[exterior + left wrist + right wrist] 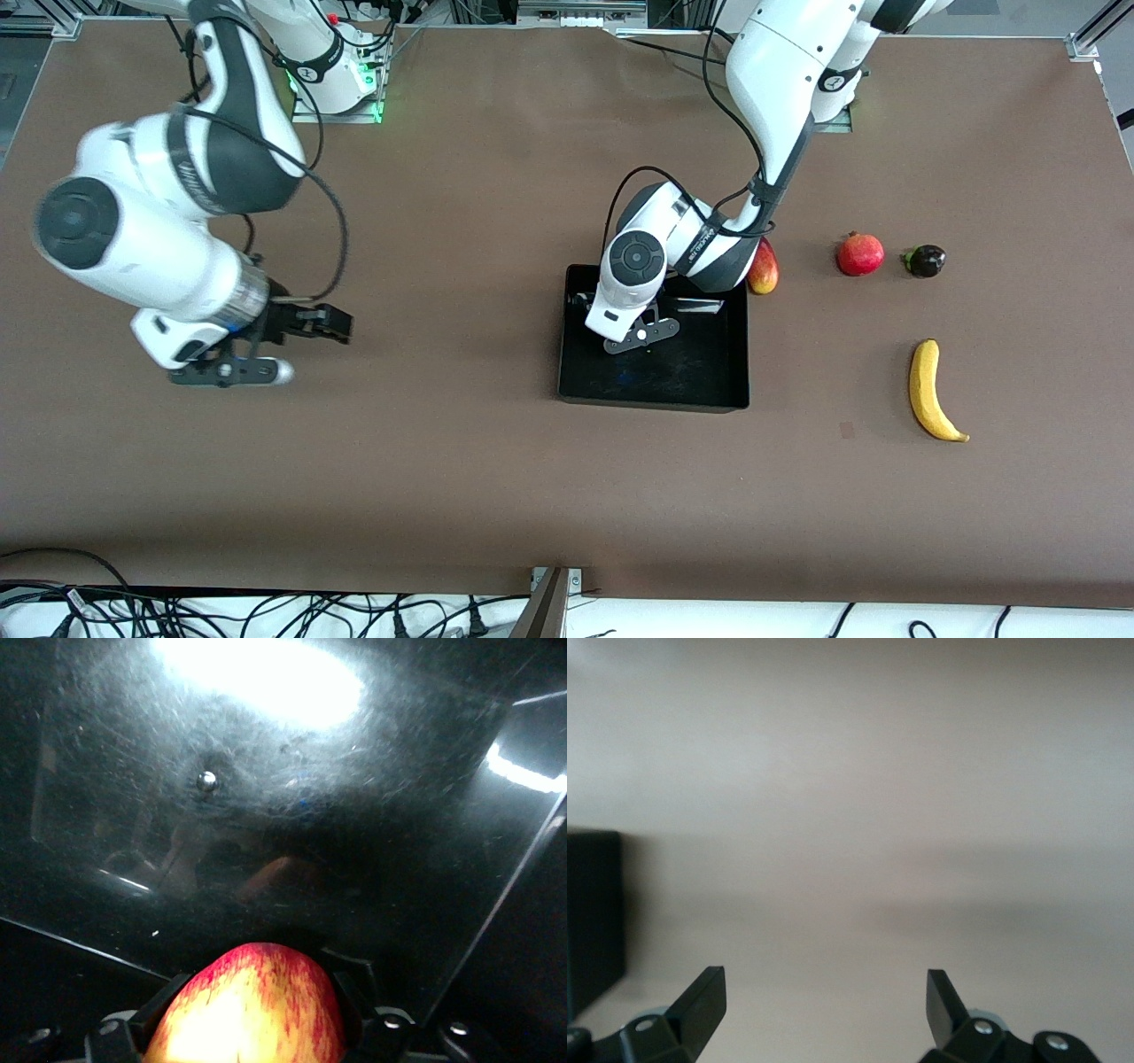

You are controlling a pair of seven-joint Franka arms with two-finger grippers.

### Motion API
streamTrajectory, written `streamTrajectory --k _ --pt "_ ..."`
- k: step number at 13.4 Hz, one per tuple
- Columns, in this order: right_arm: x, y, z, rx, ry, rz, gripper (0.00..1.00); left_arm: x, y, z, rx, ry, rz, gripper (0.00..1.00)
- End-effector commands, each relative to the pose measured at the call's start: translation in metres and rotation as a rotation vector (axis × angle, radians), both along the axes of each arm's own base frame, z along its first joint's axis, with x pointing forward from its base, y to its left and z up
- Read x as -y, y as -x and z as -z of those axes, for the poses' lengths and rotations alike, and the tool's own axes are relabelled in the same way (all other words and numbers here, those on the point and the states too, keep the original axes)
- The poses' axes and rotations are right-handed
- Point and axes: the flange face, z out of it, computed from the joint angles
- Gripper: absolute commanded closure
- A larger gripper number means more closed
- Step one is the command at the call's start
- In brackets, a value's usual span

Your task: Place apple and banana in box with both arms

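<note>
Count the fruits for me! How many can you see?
5. The apple is held by the left tool over the box. On the table: mango beside the box, pomegranate, dark fruit, banana.

The shallow black plastic box (653, 390) is sitting near the middle of the brown worktop (461, 478). The left gripper (620, 330) is hanging over the box's inside, its fingers (164, 997) closed on the small red-and-yellow streaked apple (252, 1010). An elongated red-and-yellow oval fruit (764, 268) is lying just beside the box, at the corner toward the left arm's end. Farther toward that end a round deep-red fruit with a crown tip (860, 254) is resting, with a small dark round fruit (926, 260) beside it. The long curved yellow banana (930, 392) is lying nearer the front camera than those two. The right gripper (332, 323) is moving over bare worktop toward the right arm's end, well apart from the box, fingers (700, 999) spread.
</note>
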Motion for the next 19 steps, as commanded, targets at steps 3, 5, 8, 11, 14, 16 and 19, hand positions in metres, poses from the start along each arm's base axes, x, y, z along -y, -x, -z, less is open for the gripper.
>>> streamTrajectory --k 3,5,8,11,14,16,19 --pt "0.083 0.022 -0.061 -0.003 -0.012 -0.048 0.00 -0.003 0.004 0.015 -0.016 0.007 0.053 1.00" --pt "0.118 0.034 -0.083 -0.017 -0.016 -0.027 0.00 -0.005 0.003 0.020 -0.021 0.009 0.065 0.97" --pt "0.151 0.044 -0.094 -0.031 -0.007 -0.064 0.00 -0.008 0.001 0.022 -0.017 0.009 0.063 0.67" --pt "0.160 0.049 -0.098 -0.045 -0.007 -0.058 0.00 -0.008 -0.002 0.019 -0.012 0.013 0.044 0.01" --pt "0.162 0.059 -0.113 -0.029 -0.004 -0.087 0.00 -0.011 -0.009 0.009 -0.011 0.017 0.032 0.00" --pt "0.170 0.075 -0.117 -0.024 0.026 -0.101 0.00 -0.013 -0.017 -0.017 -0.047 -0.005 0.036 0.00" --pt "0.201 0.109 -0.116 0.021 0.058 -0.069 0.00 -0.042 -0.053 -0.088 -0.072 -0.016 -0.002 0.00"
